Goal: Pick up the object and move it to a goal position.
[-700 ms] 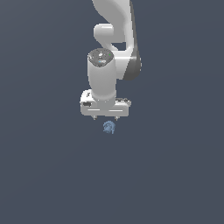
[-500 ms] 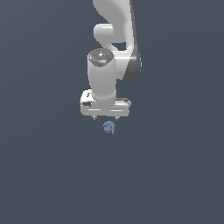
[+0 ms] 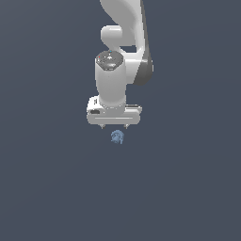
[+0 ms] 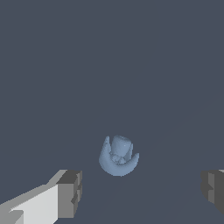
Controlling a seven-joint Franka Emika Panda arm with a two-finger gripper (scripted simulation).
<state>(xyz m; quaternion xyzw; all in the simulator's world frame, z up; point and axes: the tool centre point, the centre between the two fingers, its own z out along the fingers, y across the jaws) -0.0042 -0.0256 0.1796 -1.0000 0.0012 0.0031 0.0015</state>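
Ext view, left to right: plain dark grey-blue floor (image 3: 42, 188), then white Panda gripper w/ grey pads (image 3: 114, 126) pointing down, hovering just above tiny light-blue lumpy cup-like object (image 3: 117, 137); object on floor, not touched. Wrist view: grey finger pad (image 4: 70, 194) at one side, object (image 4: 118, 156) between, other pad opposite. Jaws spread wide, empty. Prob light, rigid, uneven surface, could slip/roll; best pinched across rounded body, mid-height, centred.

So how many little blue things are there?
1. The blue object lies on the dark floor just below the open fingers, untouched. Nothing else blue shows in either view.
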